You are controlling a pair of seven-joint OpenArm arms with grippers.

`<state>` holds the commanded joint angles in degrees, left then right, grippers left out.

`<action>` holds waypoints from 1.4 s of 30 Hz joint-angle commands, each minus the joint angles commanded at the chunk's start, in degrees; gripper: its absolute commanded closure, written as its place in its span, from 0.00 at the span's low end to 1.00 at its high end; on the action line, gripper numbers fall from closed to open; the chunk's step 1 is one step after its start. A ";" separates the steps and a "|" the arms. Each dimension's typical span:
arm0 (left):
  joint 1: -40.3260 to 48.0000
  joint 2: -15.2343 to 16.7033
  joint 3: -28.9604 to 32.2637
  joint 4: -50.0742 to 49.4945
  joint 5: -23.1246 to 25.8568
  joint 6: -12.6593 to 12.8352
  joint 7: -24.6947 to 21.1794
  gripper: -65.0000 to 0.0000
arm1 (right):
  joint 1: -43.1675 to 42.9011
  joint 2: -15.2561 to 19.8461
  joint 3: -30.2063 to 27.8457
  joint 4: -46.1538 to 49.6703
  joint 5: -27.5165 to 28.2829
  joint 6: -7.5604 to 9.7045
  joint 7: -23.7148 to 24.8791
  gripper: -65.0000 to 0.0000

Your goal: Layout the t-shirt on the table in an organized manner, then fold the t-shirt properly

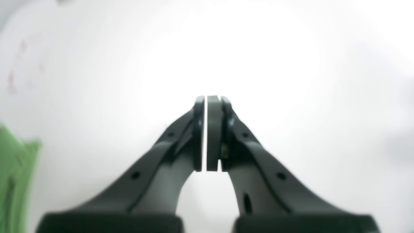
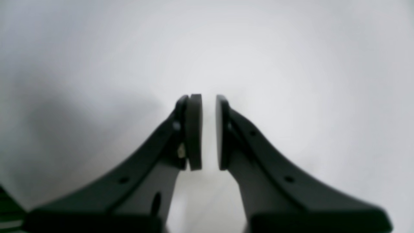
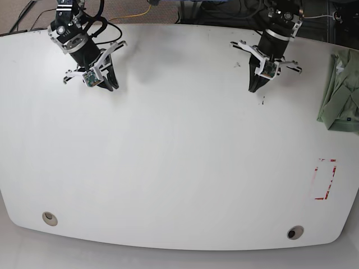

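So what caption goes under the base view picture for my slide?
Two robot hands hover over a white table, green t-shirt bunched at its edge.

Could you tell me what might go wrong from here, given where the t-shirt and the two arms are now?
The t-shirt lies bunched at the table's edge, partly out of the base view, so a pull could drag it off. It sits beside the left end effector only; the right end effector is far across the table, so reach may be strained. The left end effector is nearly closed and must open first.
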<state>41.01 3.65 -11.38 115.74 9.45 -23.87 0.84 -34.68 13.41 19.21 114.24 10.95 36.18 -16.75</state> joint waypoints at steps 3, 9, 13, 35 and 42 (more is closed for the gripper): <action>5.63 0.09 0.26 0.00 0.00 0.00 -0.70 1.00 | -4.40 1.41 2.02 0.00 3.96 0.00 0.00 0.90; 12.66 0.18 0.35 -0.09 0.00 0.00 -2.64 1.00 | -10.29 2.46 4.13 -0.09 7.82 0.00 0.00 0.90; 16.97 0.26 0.35 -0.18 0.00 0.00 -2.73 1.00 | -14.24 2.46 4.22 -0.35 8.00 0.00 0.00 0.90; 33.67 -0.09 0.09 -2.11 0.09 0.00 -2.46 1.00 | -32.35 0.44 -0.18 -1.14 7.91 0.09 -0.09 0.90; 33.99 -0.18 0.00 -3.16 0.26 0.00 -2.46 1.00 | -35.16 0.35 -1.23 -3.43 7.91 0.09 -0.09 0.90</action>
<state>75.00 3.47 -11.38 112.57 9.71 -23.87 -1.63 -69.85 13.76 17.98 110.81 18.86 36.26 -16.84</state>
